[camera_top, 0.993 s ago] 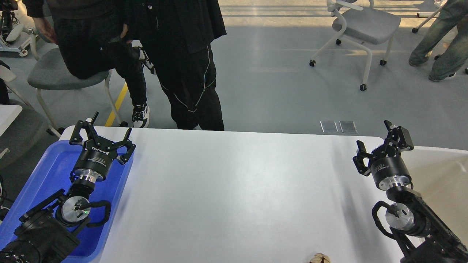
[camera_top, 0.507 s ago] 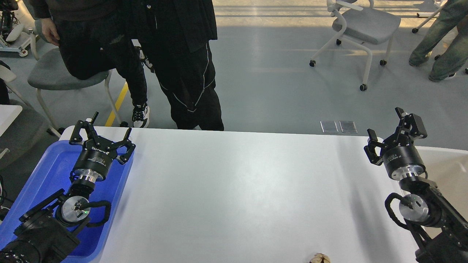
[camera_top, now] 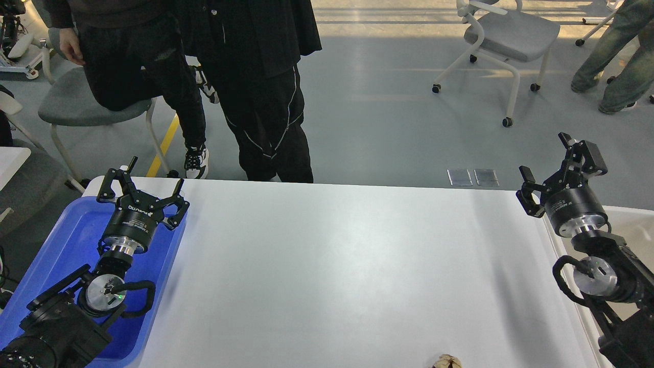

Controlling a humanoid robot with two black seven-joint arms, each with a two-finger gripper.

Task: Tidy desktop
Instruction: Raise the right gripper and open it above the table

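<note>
Where both arms flank it, desktop (camera_top: 337, 266), long axis left-right.

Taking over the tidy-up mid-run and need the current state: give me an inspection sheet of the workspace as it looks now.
Surface: desktop, white, mostly bare.
Job's things: blue tray at the desktop's left end; cream bin at its right end.
Clutter: one small crumpled tan object at the near edge, partly cut off by the frame.
Grippers: left gripper open over the tray's far end, holding nothing; right gripper open above the far right corner, holding nothing.
Cables: black cable loop on the left wrist, another on the right wrist.
Surroundings: two people standing behind the desk; wheeled chair beyond.
</note>
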